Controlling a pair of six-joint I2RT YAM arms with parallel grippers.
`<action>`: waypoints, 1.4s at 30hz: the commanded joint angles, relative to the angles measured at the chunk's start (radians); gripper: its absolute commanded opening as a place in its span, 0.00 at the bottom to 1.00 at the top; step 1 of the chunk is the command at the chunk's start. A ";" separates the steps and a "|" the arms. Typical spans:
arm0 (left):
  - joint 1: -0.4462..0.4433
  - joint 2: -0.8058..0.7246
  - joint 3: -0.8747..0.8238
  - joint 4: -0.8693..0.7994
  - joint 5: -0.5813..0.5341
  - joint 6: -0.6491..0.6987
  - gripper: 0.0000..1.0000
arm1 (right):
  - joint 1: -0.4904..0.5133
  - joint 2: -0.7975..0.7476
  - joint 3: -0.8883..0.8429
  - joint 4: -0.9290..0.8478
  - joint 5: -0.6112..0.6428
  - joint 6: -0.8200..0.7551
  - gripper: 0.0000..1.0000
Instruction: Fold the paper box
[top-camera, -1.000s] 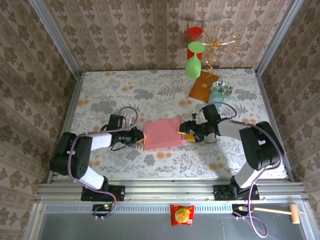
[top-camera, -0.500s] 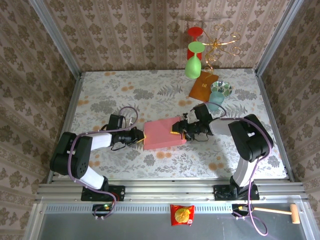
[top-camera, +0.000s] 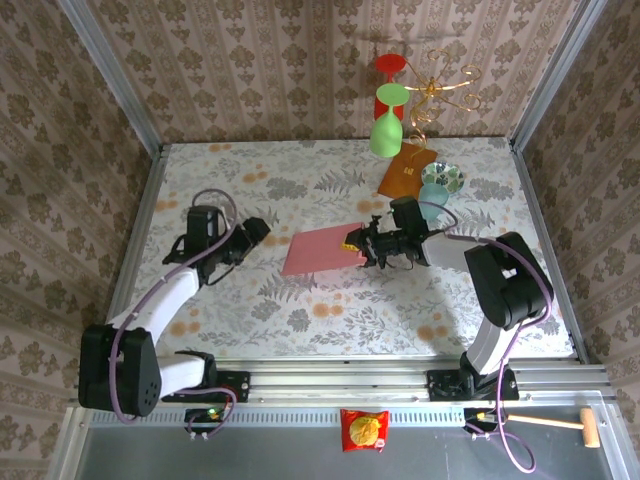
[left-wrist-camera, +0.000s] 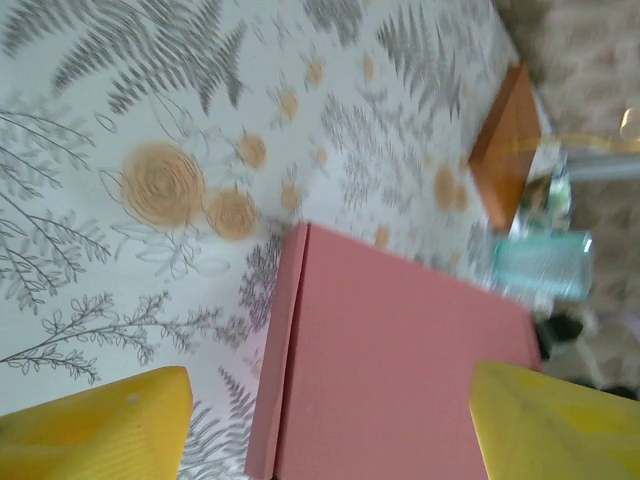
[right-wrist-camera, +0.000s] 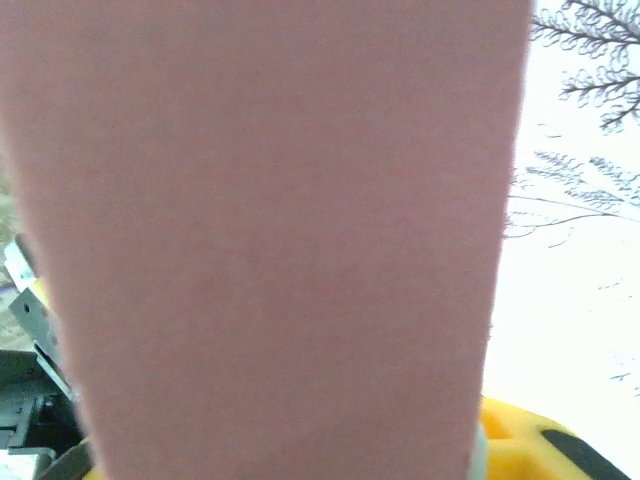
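Pink paper box (top-camera: 318, 251) lies mid-counter (top-camera: 250, 310), looking tilted, w/ its right edge pinched in the right gripper (top-camera: 352, 246). On the right wrist cam the box face is right up close, one yellow finger (right-wrist-camera: 520, 440) peeking out below it. Over on the box's left, the left gripper (top-camera: 252, 232) hangs apart from it, yellow fingertips (left-wrist-camera: 100, 420) spread wide.

orange packet (top-camera: 406, 172) beside teal cup (top-camera: 432, 200), perhaps glass; snack bag (top-camera: 364, 430), mallet (top-camera: 555, 423) on front ledge.
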 joint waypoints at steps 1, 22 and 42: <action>0.019 0.059 0.035 -0.130 0.018 -0.178 0.72 | -0.008 -0.005 0.039 -0.091 -0.067 0.209 0.31; -0.113 0.230 -0.071 0.198 0.125 -0.837 0.73 | -0.026 -0.024 -0.035 0.087 -0.119 0.595 0.28; -0.182 0.314 -0.070 0.433 0.096 -1.065 0.17 | -0.058 0.023 -0.071 0.142 -0.136 0.606 0.35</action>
